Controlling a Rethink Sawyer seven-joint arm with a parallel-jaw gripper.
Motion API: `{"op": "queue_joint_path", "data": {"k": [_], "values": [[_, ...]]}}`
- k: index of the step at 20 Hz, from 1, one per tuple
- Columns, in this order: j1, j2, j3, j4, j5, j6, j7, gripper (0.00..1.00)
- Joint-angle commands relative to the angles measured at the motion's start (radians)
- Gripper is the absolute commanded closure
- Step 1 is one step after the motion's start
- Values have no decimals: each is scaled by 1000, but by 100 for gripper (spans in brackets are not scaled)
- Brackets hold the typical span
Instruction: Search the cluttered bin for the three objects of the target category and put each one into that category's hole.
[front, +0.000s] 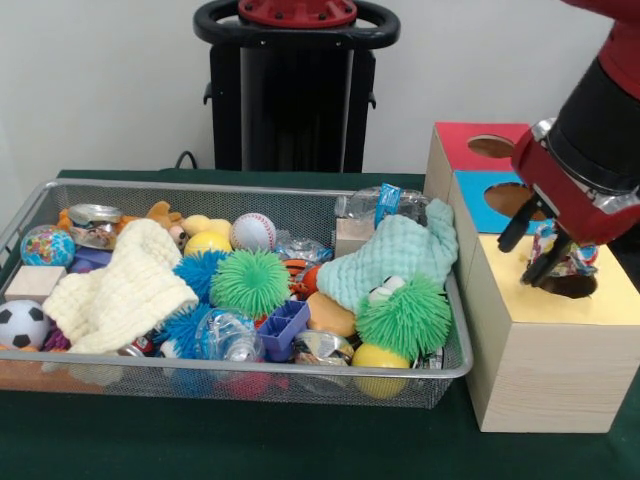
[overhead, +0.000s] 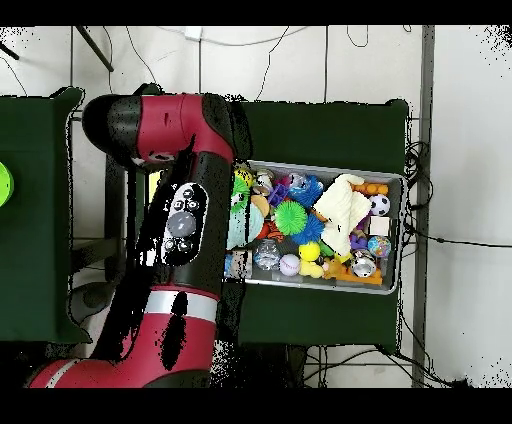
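Note:
The wire mesh bin (front: 30, 205) sits on the left of the green table, packed with toys; it also shows in the overhead view (overhead: 392, 180). To its right stands the pale wooden box with the yellow top (front: 520, 300). Its round hole (front: 575, 287) is partly covered. My gripper (front: 528, 247) hangs just over the hole, fingers apart. A crumpled shiny multicoloured wrapper (front: 570, 252) sits right beside the fingers, above the hole's mouth. I cannot tell whether the fingers touch it. In the overhead view my arm (overhead: 185, 230) hides the gripper and the boxes.
The blue-topped box (front: 490, 200) and the red-topped box (front: 470, 140) stand behind the yellow one. The bin holds a cream knitted cloth (front: 120, 290), a mint cloth (front: 395, 255), green spiky balls (front: 250, 283), a baseball (front: 253, 231) and a small football (front: 20, 323).

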Motion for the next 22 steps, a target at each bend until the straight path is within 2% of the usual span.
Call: {"op": "queue_joint_path", "data": {"k": [1,6,12,18,22], "values": [[-55,-59,83,67,-45,15,-129,0],[-59,-79,85,99,-55,-5,-131,0],[-59,-66,87,67,-58,23,-121,0],[-55,-79,90,70,-56,70,-131,0],[-51,-76,88,69,-64,67,-141,0]]}}
